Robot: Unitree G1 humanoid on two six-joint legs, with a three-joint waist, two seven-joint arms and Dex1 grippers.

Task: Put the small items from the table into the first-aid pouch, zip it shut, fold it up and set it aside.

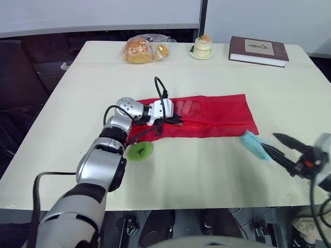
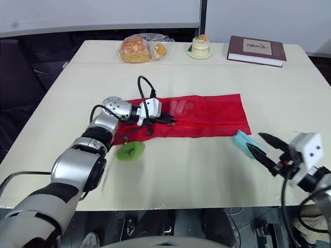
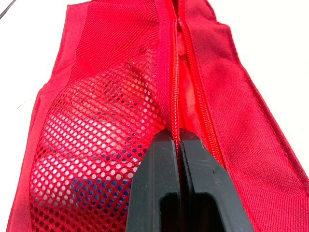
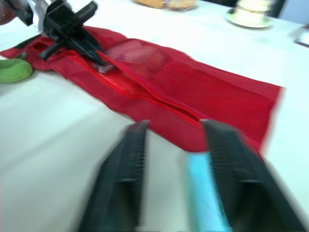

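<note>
At 4 o'clock on the pale table (image 1: 207, 170), the right pincer (image 2: 254, 141) is hanging released, its black fingers spread to either side of a thin, flat teal packet (image 2: 240, 139). The packet is lying just off the 5 o'clock corner of the red fabric-and-mesh first-aid pouch (image 1: 217, 116). A round green pad (image 1: 139, 151) is sitting by the pouch's 7 o'clock corner. Farther in, the left pincer (image 3: 177, 140) is pressing clenched on the pouch's zip line; what it is pinching is hidden. The packet is probably light, limp and slippery, so pinching across its narrow width is looking safest.
</note>
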